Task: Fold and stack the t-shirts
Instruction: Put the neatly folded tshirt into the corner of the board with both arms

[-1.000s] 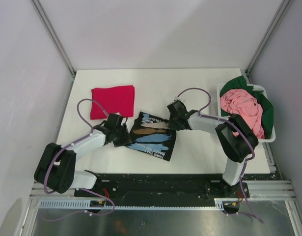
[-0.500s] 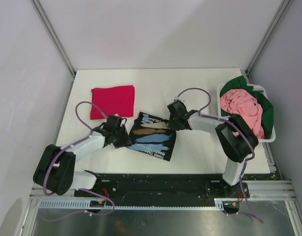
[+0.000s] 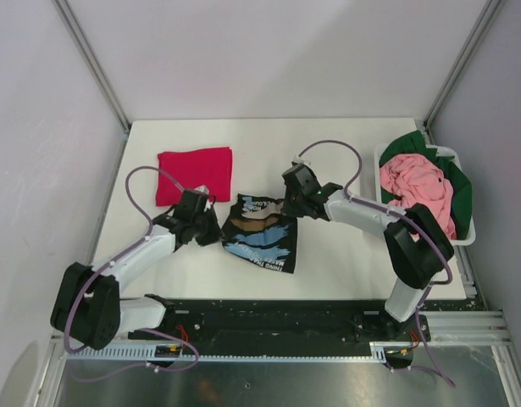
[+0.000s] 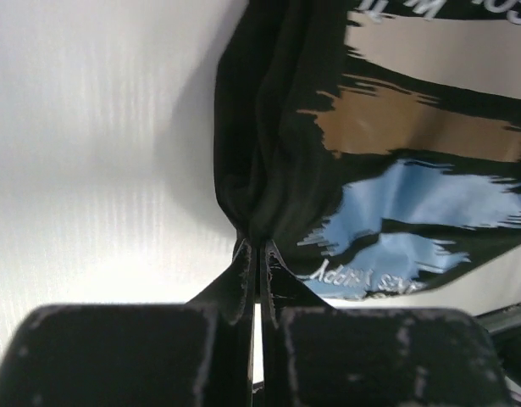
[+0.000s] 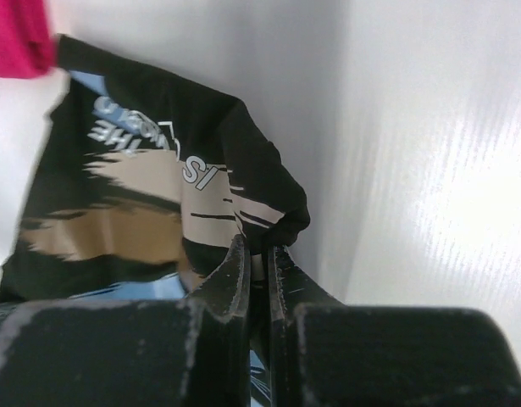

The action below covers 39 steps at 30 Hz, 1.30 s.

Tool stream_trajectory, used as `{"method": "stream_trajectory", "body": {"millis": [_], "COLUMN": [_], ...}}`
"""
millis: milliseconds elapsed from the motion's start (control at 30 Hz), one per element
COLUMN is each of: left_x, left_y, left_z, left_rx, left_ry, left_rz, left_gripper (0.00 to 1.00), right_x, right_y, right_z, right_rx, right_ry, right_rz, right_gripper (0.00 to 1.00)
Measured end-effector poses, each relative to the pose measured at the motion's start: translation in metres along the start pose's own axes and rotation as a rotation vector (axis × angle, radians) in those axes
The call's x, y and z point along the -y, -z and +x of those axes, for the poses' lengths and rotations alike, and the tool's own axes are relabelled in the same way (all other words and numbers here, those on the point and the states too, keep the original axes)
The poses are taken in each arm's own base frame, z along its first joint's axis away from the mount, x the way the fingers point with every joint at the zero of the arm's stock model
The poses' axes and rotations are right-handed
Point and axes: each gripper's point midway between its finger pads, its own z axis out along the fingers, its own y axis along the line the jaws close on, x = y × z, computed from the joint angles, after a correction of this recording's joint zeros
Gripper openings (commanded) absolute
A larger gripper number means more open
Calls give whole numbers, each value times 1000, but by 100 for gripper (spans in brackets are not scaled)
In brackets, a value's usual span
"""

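Pinching mid-table black t-shirt [image 3: 260, 242]: left gripper [image 4: 258, 254] clamped on its left edge, right gripper [image 5: 258, 254] on its far right corner.
Crimson t-shirt [image 3: 195, 174]: folded, far left of it.
Pink t-shirt [image 3: 421, 191], green t-shirt [image 3: 460, 191]: in right basket [image 3: 463, 242].

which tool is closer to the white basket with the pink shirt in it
Right. The right tool grips the black t-shirt on the side toward the basket; the left tool grips its opposite edge, farther from the basket.
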Motion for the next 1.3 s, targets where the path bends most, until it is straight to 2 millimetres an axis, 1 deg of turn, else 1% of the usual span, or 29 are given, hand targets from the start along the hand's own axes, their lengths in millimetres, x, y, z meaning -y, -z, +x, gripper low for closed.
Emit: {"method": "stream_trajectory", "body": {"millis": [133,200,433,467,567,700,767,833,900,1000,1067,1133,1200,1300], "left_x": [21,30,46,48,49,45,40,32,23,10,1,-7,-17,-35], "left_y": [19,27,46,48,57,69,73,74,72,70,69,68,66,63], "left_z": [-18,-27,-46,-49,-63,-95,-114,-133,-146,-166,-180,-192,-203,-215], "left_rx": [55,82,133,143,185,267,308,340,359,386,403,417,425,430], "left_ry": [-34,-48,-81,-86,-87,-52,-24,9,36,77,102,125,151,192], "left_rz": [69,98,131,130,115,90,65,28,-5,-56,-86,-112,-135,-171], "left_gripper": [0,0,0,0,0,0,0,0,0,0,0,0,0,0], "right_x": [-23,-32,-46,-49,-63,-99,-117,-132,-144,-163,-174,-181,-187,-190], "right_y": [25,34,46,48,56,59,55,48,37,12,-6,-20,-31,-41], "right_z": [-23,-32,-46,-50,-71,-116,-136,-153,-165,-181,-188,-191,-193,-190], "right_rx": [65,92,124,134,179,265,302,333,350,361,367,365,365,356], "right_ry": [16,18,47,54,74,106,123,136,149,161,163,165,164,157], "right_rz": [-55,-77,-97,-101,-123,-172,-194,-210,-218,-231,-240,-245,-256,-265], "right_gripper": [0,0,0,0,0,0,0,0,0,0,0,0,0,0]}}
